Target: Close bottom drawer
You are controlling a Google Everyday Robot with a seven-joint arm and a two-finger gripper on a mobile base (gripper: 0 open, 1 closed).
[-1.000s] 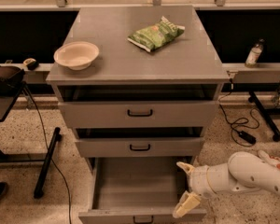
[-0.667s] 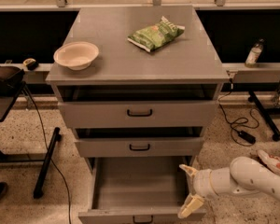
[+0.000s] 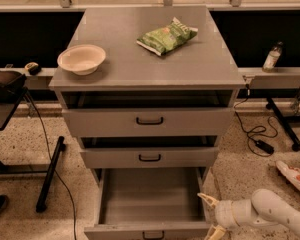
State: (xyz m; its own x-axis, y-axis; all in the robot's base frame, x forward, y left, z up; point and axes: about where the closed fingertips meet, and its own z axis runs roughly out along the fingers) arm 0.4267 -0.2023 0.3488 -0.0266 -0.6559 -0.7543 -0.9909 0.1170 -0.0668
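Grey bottom drawer (image 3: 150,196) gapes open; gripper (image 3: 210,216) beside its front corner, fingers spread.

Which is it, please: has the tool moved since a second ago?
Yes, the tool has slid down-frame beside the bottom drawer, toward its front right corner.

Three drawers: one top drawer (image 3: 190,122), one middle drawer (image 3: 190,157), one bottom drawer (image 3: 150,196). The bench (image 3: 140,66) carries one bowl (image 3: 81,59) and one bag (image 3: 166,35). One bottle (image 3: 272,57). One claw (image 3: 210,216), fingers spread, by the bottom drawer's right front corner.
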